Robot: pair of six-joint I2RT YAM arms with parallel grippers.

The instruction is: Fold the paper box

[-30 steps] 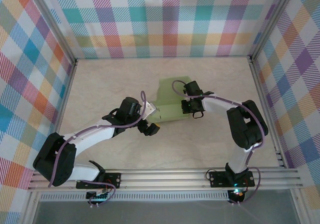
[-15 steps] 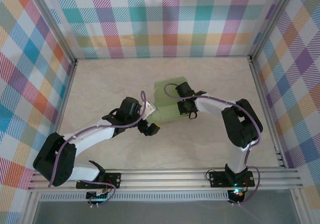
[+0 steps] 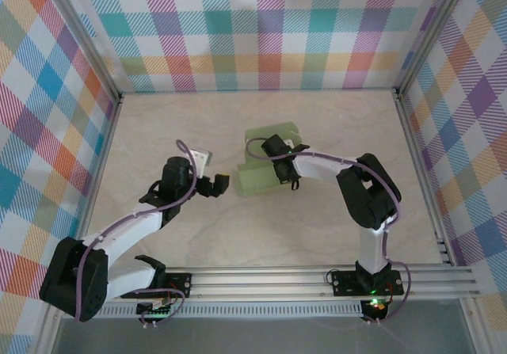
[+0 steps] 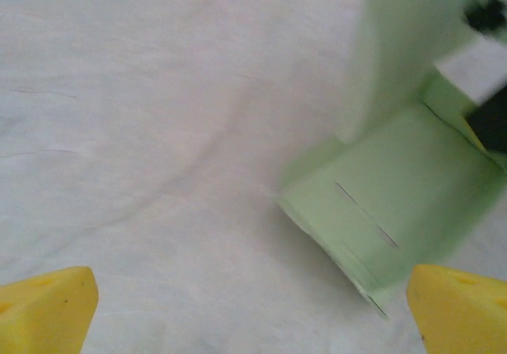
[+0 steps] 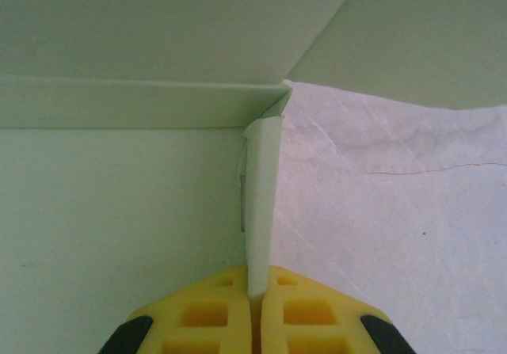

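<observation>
Tightly on paper box (image 5: pixel 119 211): right fingers (image 5: pixel 198 316)

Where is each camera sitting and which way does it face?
Top external: fixed above and behind the bases, looking down on the table, both arms and the paper box.
Left wrist: on the left arm, looking down at table and box; fingertips of the open left gripper at the bottom corners.
Right wrist: on the right arm, close on a box flap pinched by the shut right gripper.
All three share the box.

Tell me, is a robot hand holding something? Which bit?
The right gripper pinches the paper box by one thin flap. The left gripper holds nothing.
</observation>
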